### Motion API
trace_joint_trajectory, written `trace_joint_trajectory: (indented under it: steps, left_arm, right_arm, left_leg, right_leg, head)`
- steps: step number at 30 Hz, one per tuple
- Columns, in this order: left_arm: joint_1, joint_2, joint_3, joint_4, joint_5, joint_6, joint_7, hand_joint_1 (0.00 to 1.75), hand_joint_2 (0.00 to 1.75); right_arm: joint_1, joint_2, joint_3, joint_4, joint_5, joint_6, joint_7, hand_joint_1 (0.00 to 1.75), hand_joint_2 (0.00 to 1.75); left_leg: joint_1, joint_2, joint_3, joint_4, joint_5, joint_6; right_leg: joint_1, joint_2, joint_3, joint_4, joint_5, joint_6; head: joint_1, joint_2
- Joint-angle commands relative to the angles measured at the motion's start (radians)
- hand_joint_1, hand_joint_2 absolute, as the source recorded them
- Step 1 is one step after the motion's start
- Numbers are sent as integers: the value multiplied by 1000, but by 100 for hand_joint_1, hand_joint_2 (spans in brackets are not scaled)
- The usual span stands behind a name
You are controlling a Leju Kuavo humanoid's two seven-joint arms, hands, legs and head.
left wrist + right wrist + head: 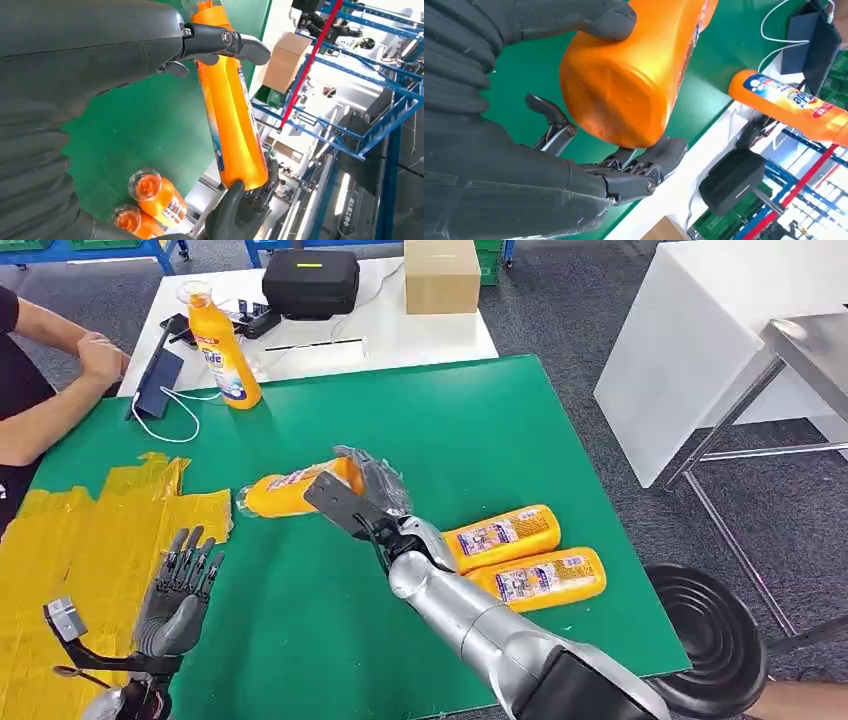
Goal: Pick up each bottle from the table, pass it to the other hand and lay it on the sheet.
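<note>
The right hand (368, 502) grips an orange bottle (290, 490) by its base end, above the green mat (480, 430) near the middle of the head view, the bottle lying nearly level with its cap end pointing to 9 o'clock. The left hand (180, 590) waits at 8 o'clock over the yellow sheet (60, 540), fingers apart and upright, holding nothing. Two more bottles (520, 555) lie side by side at 4 o'clock on the mat, and a fourth (222, 345) stands at 11 o'clock by a person's arm (60, 370). The plastic looks smooth and glossy, so probably slippery; it seems full (the colour runs to the base), hence fairly heavy but stiff. In my judgement the left hand should wrap the label zone near the cap end, clear of the right fingers (574, 20).
</note>
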Motion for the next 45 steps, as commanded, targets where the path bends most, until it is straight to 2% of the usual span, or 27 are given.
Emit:
trace_joint_trajectory:
  steps: [1,45]
  left_arm:
    - [-12,-21,17,21,1,0,6,0,175]
    - [-12,-21,17,21,1,0,6,0,175]
  right_arm:
    - [-29,-14,41,2,-6,6,5,175,175]
    - [-29,-14,41,2,-6,6,5,175,175]
  left_leg:
    - [0,-2,0,0,0,0]
    - [0,-2,0,0,0,0]
  right_leg:
    - [0,0,0,0,0,0]
    - [0,0,1,-1,0,0]
  head:
    - [0,0]
    - [0,0]
